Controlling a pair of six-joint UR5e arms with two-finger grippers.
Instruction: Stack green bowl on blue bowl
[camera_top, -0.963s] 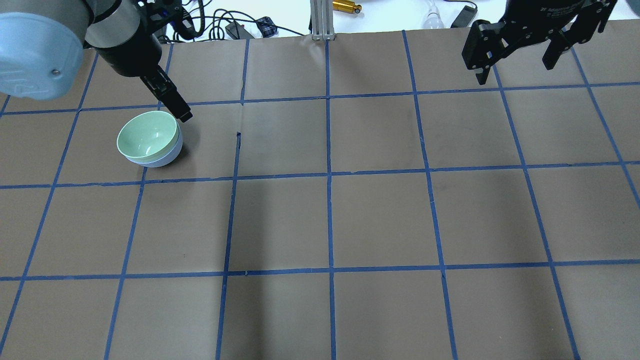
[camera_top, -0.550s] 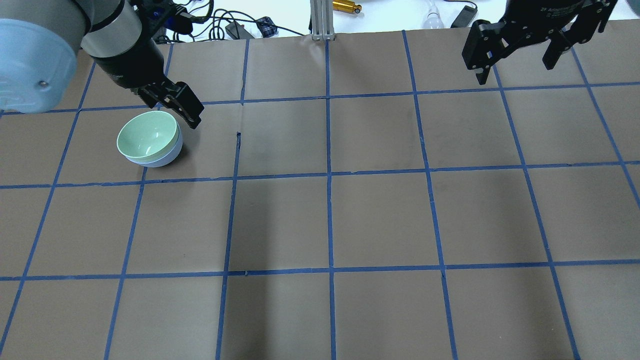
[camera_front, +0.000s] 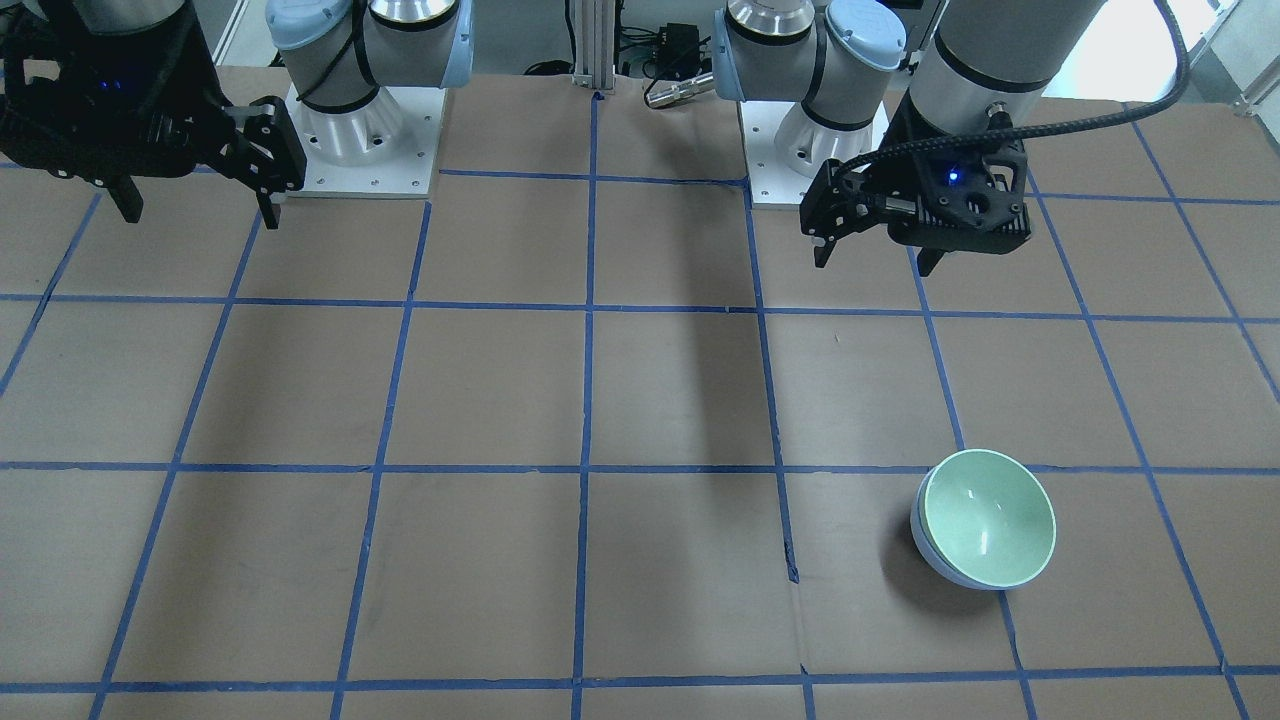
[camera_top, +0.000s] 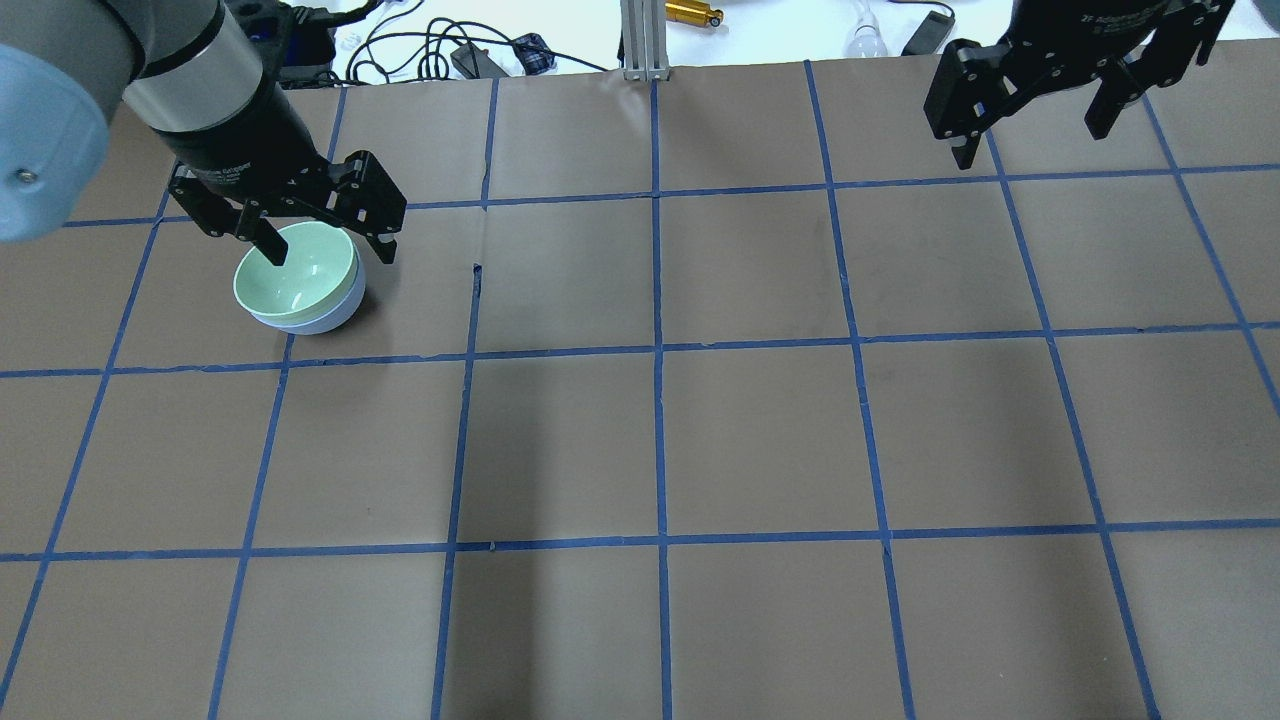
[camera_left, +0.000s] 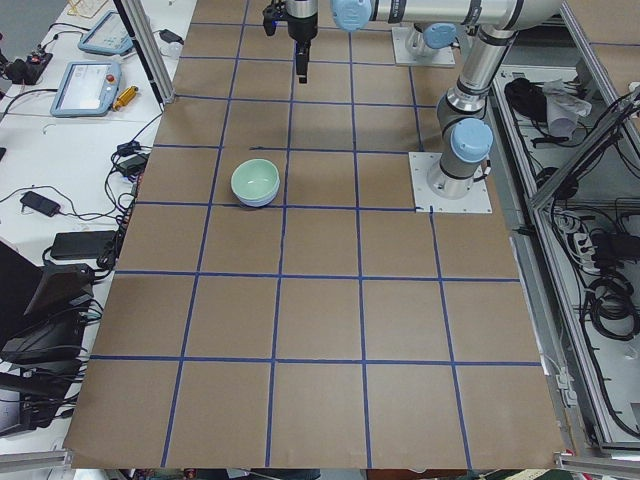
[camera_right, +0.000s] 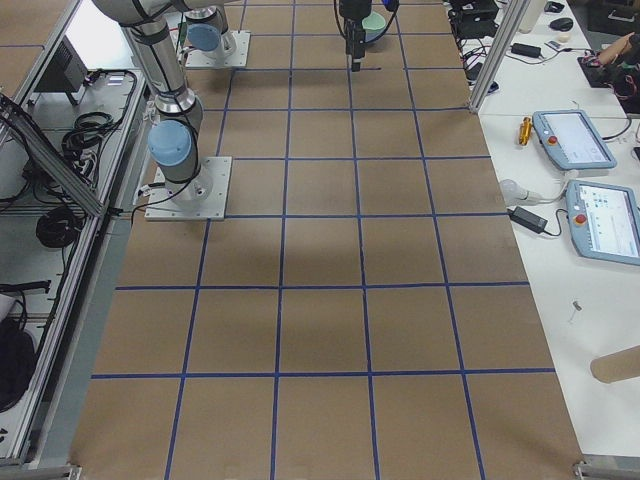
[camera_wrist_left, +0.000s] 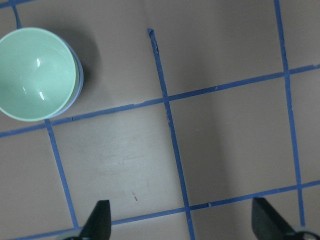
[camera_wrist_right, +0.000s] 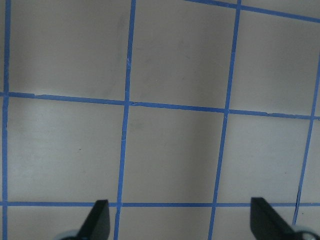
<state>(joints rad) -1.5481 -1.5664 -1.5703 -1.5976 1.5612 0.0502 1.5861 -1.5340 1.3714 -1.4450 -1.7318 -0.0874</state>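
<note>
Near rows of the counter (camera_top: 760, 620) from my overhead feed: brown paper under a blue tape grid (camera_top: 660, 440), broad open squares across the whole width. Further out, on the robot's left half, the green bowl (camera_top: 296, 272) sits nested upright in the blue bowl (camera_top: 335, 312). Only a crescent of the blue wall shows beneath it. The stack stands beside a grid crossing, well in from every counter edge.

Left end effector (camera_top: 328, 250) hangs above the counter near the stack, touching neither bowl, fingers spread wide, gripping nothing. Right end effector (camera_top: 1030, 145) is raised over the far right squares, well apart from the bowls, likewise spread wide and empty. White lettering on its housing, too small for me to read.

Past the far edge: cables (camera_top: 405, 40), an aluminium post (camera_top: 645, 40), a gold cylinder (camera_top: 694, 13).
</note>
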